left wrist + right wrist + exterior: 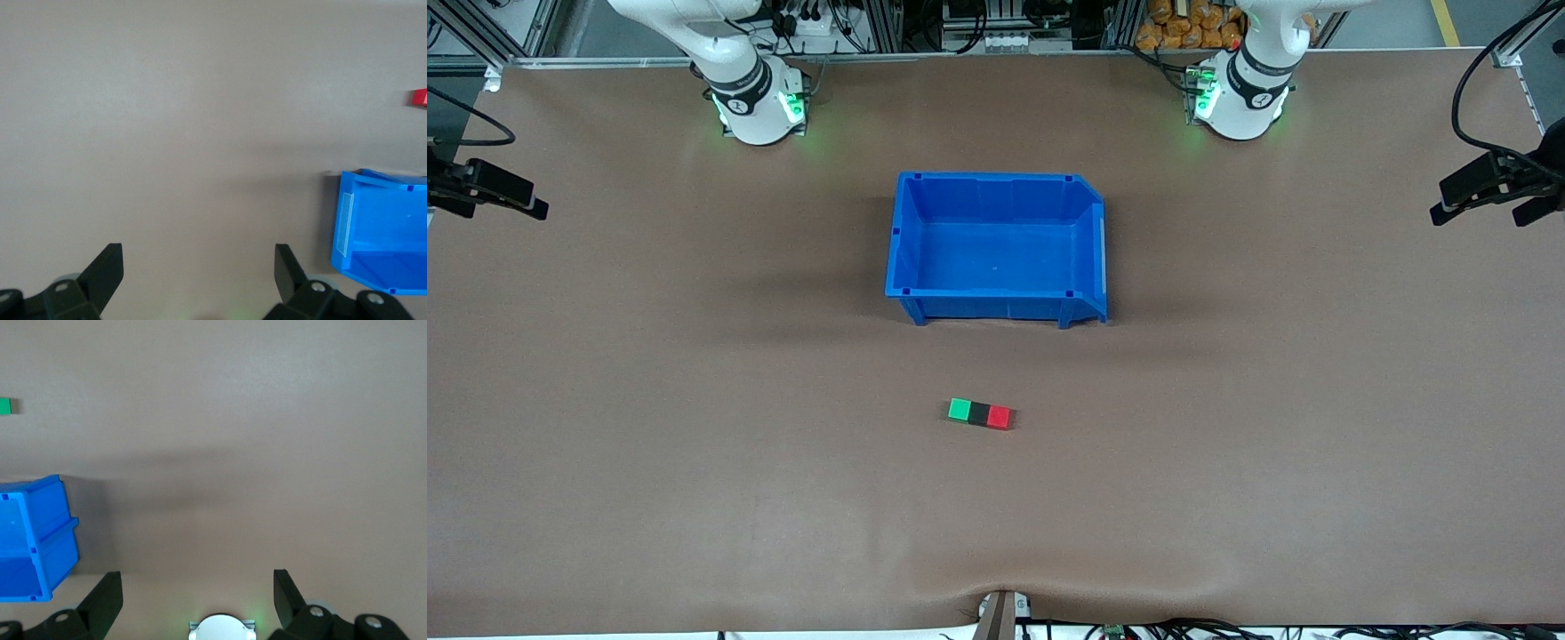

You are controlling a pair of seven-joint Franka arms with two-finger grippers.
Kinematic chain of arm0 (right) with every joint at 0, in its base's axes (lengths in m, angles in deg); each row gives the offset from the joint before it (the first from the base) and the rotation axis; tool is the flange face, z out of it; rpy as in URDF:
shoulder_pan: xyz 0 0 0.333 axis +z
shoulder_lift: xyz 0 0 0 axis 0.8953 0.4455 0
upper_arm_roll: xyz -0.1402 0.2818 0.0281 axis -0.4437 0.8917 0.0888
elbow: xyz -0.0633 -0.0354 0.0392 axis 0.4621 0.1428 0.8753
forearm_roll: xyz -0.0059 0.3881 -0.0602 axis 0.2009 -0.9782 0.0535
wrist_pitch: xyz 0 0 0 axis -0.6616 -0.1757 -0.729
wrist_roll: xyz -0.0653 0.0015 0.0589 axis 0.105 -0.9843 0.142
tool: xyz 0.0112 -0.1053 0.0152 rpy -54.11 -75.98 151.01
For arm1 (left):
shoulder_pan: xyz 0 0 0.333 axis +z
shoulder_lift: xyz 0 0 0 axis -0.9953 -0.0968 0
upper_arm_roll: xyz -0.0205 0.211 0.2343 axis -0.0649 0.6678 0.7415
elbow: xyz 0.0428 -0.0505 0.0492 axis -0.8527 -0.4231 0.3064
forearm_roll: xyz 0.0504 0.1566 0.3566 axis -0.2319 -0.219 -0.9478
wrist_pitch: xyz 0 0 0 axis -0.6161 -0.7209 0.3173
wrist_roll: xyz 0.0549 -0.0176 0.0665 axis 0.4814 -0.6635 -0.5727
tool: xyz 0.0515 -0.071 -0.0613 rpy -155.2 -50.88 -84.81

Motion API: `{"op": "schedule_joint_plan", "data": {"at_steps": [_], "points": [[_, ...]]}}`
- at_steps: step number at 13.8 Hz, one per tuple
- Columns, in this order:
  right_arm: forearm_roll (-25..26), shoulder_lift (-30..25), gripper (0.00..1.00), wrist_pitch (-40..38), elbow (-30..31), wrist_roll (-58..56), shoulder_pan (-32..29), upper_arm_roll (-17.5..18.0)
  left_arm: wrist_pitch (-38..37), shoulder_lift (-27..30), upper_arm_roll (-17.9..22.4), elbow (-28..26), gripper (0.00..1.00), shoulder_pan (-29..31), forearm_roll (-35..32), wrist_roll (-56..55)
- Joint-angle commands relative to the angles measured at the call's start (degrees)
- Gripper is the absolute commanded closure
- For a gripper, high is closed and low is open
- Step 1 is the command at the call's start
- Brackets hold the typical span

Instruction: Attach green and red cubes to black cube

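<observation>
Cubes joined in a row; both arms parked high with nothing held.

I see the green cube (959,409), black cube (979,413) and red cube (999,417) touching in one line on the table (694,444), nearer the front camera than the blue bin (996,307). My left claw (199,267) and right claw (197,587) each hang spread wide over bare table, near their own bases. I judge the joining done, so the best move is to keep clear and not nudge the row.
</observation>
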Motion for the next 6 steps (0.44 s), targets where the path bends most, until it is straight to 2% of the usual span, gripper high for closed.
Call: {"op": "schedule_joint_plan", "data": {"at_steps": [1,6], "points": [[-0.8,-1.6,0.00,-0.4,1.4,1.1,-0.9,0.5,-1.0,-1.2,-0.4,1.9,0.00,0.6,-0.5,-0.7],[-0.8,-1.4,0.00,-0.5,1.4,0.7,-1.0,0.5,-1.3,-0.9,-0.5,1.7,0.00,0.3,-0.4,-1.0]]}}
